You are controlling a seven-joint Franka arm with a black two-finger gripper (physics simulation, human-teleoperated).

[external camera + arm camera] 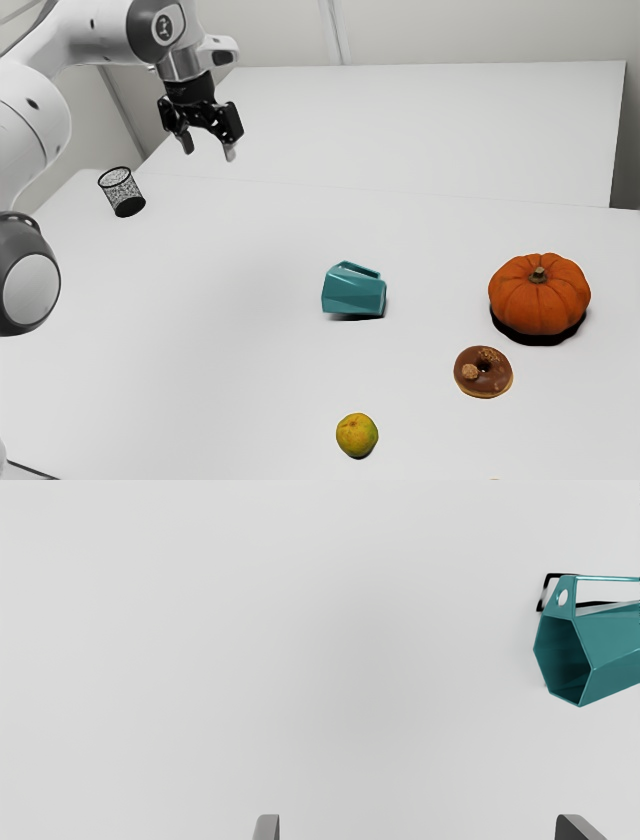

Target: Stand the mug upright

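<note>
Desk (230,380): arm (90,35) high over its far-left part in the exterior view, mug (353,292) on its side mid-desk.
Your end effector (209,150) points down, fingers wide, holding nothing, well apart from the mug; best bring it over, straddle the body across its length, close firmly, lift clear, rotate until the mouth (562,652) faces up, then lower base-first, keeping the handle (569,582) free.

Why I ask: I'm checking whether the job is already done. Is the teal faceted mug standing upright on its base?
No, the teal faceted mug lies on its side, its open mouth facing sideways instead of up.
</note>
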